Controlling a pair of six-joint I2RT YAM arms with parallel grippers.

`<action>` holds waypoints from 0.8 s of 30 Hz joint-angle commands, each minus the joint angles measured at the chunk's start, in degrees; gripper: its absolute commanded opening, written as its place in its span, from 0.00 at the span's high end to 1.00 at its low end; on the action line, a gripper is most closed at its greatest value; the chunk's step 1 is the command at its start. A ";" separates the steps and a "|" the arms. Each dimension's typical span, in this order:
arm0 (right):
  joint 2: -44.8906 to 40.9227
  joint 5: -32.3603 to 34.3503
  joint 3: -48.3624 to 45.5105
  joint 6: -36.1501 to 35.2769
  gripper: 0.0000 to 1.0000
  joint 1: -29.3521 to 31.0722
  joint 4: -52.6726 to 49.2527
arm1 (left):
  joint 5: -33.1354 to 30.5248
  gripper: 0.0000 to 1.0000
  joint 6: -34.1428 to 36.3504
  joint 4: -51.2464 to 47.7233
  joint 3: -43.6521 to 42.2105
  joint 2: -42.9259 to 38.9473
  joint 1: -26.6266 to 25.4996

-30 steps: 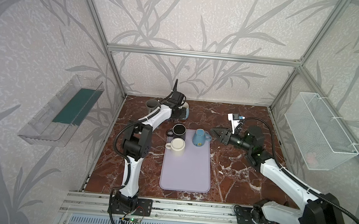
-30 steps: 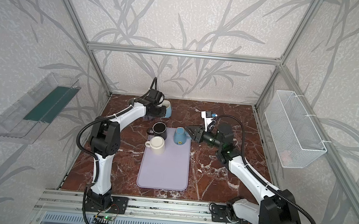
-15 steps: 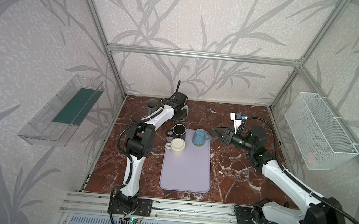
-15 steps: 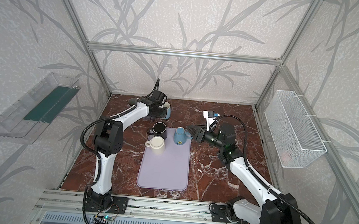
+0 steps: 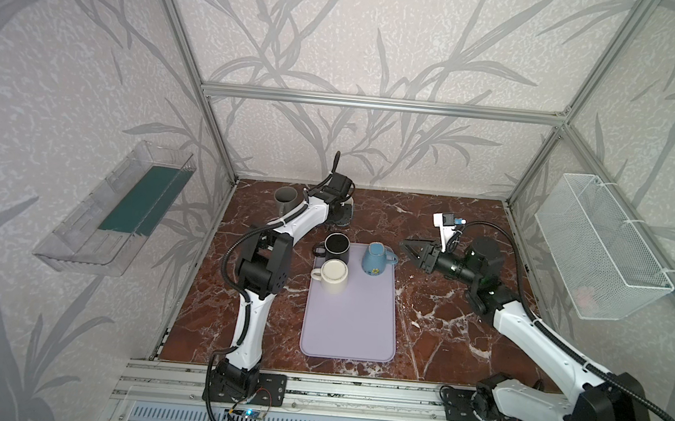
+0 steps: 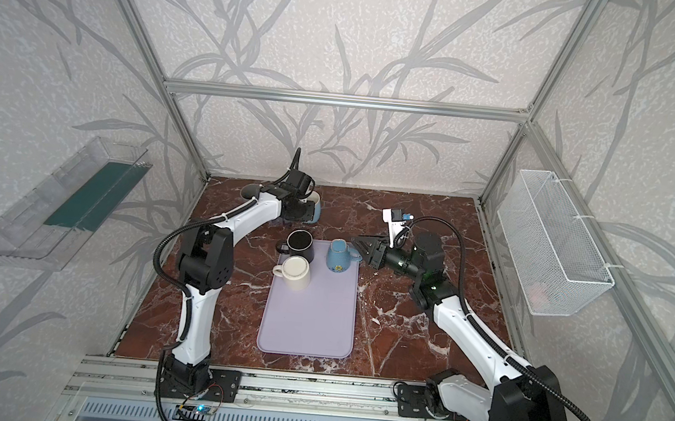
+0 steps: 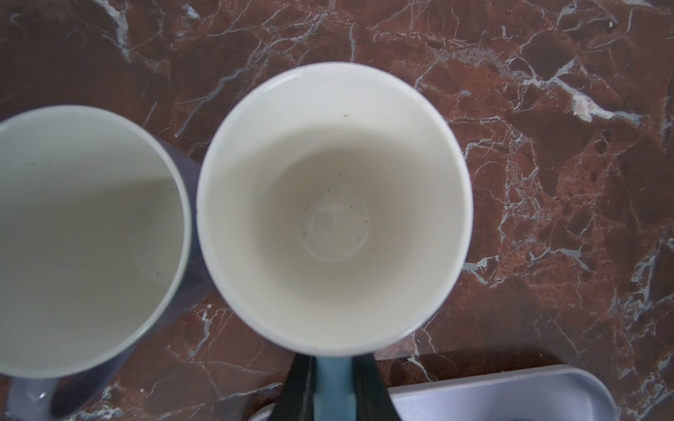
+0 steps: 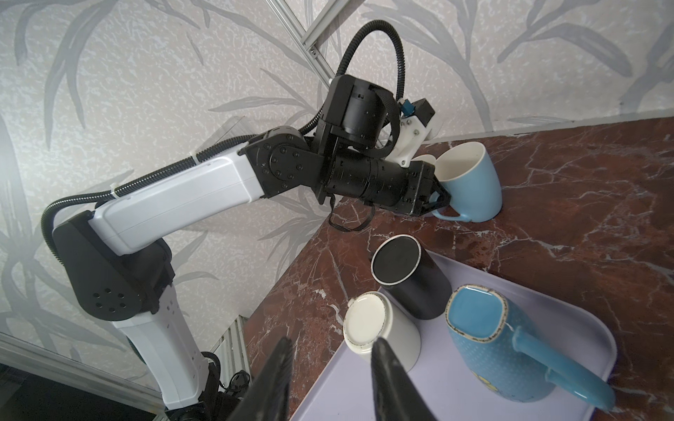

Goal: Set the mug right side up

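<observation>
A: What stands at the back left of the desk (image 5: pixel 443 312)?

B: A grey mug (image 5: pixel 285 199), mouth up. Just beside it, the left end effector (image 8: pixel 442 199) is clamped on the handle of the light blue mug (image 8: pixel 470 182), which is also mouth up.

A: And further right?

B: On the lilac tray (image 5: pixel 348 325), the black mug (image 5: pixel 337 248), cream mug (image 5: pixel 333 275) and dotted blue mug (image 5: pixel 376 258) stand bottom up. The right end effector (image 5: pixel 407 247) has its fingers apart, near the handle of the last one.

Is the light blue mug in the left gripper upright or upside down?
Upright: the mug has its mouth facing up, its white inside showing; the left gripper is shut on its handle.
</observation>
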 commanded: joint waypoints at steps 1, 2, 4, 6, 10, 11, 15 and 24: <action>-1.26 -0.83 -0.52 -1.01 0.62 -0.27 -0.46 | -1.61 0.99 -1.07 1.53 1.81 0.02 -0.30; -1.27 -0.83 -0.54 -1.09 0.62 -0.27 -0.54 | -1.61 0.96 -1.23 1.66 1.60 -0.05 -0.30; -1.33 -0.83 -0.54 -1.18 0.62 -0.27 -0.76 | -1.55 0.93 -1.25 1.88 1.34 -0.36 -0.30; -1.41 -0.74 -0.51 -1.40 0.62 -0.27 -0.97 | -1.25 0.89 -1.17 1.93 1.28 -0.54 -0.29; -1.33 -0.66 -0.63 -1.74 0.62 -0.27 -1.46 | -1.22 0.79 -1.07 1.97 1.35 -1.13 -0.30; -1.33 -0.68 -0.62 -1.80 0.62 -0.27 -1.43 | -1.16 0.76 -0.99 1.97 1.26 -1.36 -0.30; -1.15 -0.74 -0.63 -1.79 0.62 -0.27 -1.42 | -1.16 0.71 -0.81 1.91 1.25 -2.07 -0.25; -0.29 -0.10 0.64 -6.06 0.60 -0.27 -6.19 | -3.42 0.68 -0.24 1.93 -0.14 -6.06 -0.23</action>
